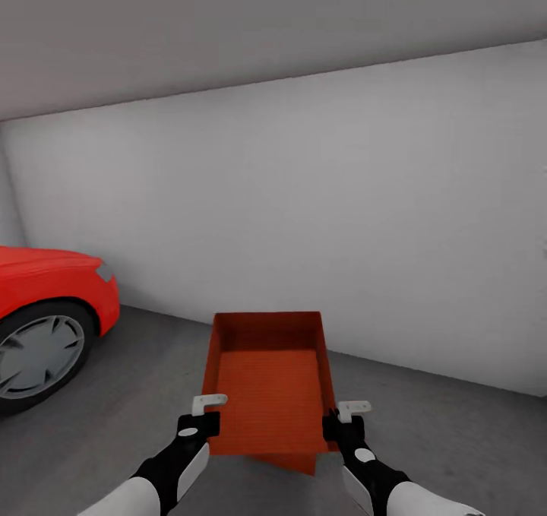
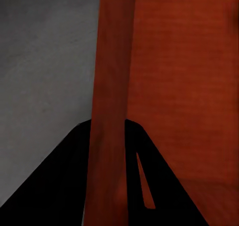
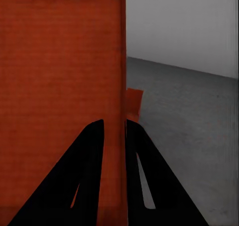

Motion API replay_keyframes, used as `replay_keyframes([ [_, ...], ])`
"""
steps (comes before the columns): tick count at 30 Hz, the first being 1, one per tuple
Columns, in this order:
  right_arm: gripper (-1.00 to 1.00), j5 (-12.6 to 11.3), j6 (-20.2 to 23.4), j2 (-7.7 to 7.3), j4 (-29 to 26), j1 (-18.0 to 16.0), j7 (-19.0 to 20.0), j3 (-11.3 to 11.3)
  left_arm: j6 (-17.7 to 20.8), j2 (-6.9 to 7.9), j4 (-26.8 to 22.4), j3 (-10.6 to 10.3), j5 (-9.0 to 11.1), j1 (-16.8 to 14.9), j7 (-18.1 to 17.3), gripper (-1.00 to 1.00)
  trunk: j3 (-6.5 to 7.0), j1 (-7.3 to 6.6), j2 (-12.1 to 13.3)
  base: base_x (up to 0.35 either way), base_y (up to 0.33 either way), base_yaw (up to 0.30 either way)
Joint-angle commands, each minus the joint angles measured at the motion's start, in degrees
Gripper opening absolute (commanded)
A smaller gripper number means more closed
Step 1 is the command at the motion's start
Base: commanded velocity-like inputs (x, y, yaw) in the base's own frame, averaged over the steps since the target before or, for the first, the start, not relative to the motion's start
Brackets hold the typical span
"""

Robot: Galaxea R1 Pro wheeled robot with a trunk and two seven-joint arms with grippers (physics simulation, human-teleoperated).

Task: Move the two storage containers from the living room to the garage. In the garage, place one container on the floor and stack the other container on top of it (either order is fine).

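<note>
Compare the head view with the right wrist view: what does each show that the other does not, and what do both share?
Head view alone: the red car at the left with its wheel, the left gripper on the container's left wall, and the pale ceiling.

Right wrist view alone: a close look at the two dark fingers straddling the container's right wall, one on each side of it.

Both: the orange-red storage container held above the grey concrete floor, a second orange-red piece peeking out beneath it, the plain grey wall, and the right gripper.
</note>
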Motion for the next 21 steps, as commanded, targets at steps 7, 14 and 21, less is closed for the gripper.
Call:
replay_keyframes([
  [7, -1.00, -0.66, -0.18, -0.33, 0.48, -0.03, 0.12, -0.45, 0.25, 0.46, -0.36, 2.60, -0.61, -0.07, 0.62, -1.00, -0.09, 0.04, -0.06, 0.321, 0.000, -0.278],
  [14, -1.00, -0.66, -0.18, -0.35, 0.48, -0.03, 0.12, -0.45, 0.25, 0.46, -0.36, 2.60, -0.61, -0.11, 0.62, -1.00, -0.09, 0.04, -0.06, 0.321, 0.056, -0.278],
  [21, -1.00, -0.66, -0.18, -0.37, 0.48, -0.03, 0.12, -0.45, 0.25, 0.46, -0.36, 2.65, -0.61, -0.12, 0.62, -1.00, -0.09, 0.04, -0.06, 0.321, 0.103, -0.168],
])
